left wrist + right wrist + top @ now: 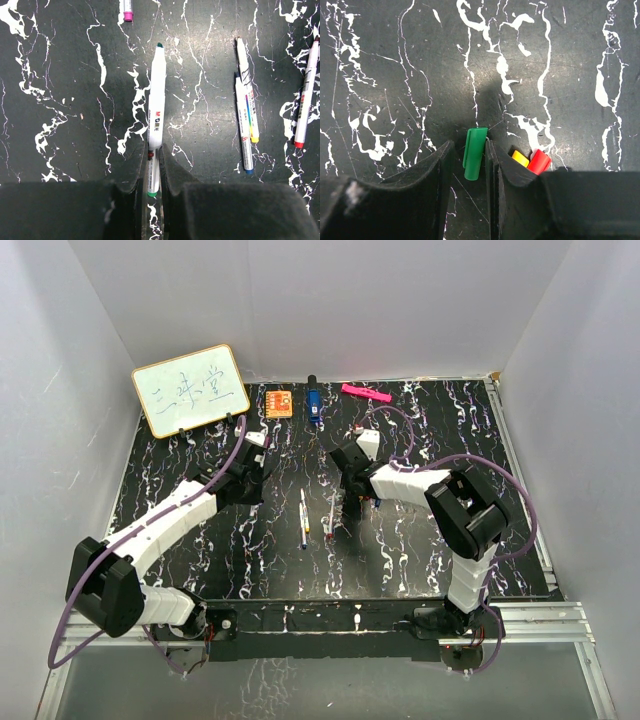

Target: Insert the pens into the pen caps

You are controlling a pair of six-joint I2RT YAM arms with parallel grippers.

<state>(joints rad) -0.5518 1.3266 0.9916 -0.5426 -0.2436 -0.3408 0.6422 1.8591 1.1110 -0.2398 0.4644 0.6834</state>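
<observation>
In the left wrist view my left gripper (156, 150) is shut on a white pen with a green tip (157, 100) that lies lengthwise between the fingers above the table. In the top view this gripper (253, 466) is left of centre and hides the pen. My right gripper (470, 145) is low over a green cap (475, 152). The jaws stand open around the cap, which touches the right finger, with a gap on its left. A yellow cap (520, 158) and a red cap (539, 161) lie just outside the right finger. In the top view the right gripper (352, 495) is at centre.
Other pens lie right of the left gripper: a pair with yellow and blue ends (246, 110) and one with a red end (306, 95). A purple-ended pen (127, 10) lies beyond. At the back stand a whiteboard (190, 390), an orange block (279, 402), a blue marker (313, 405) and a pink bar (366, 393).
</observation>
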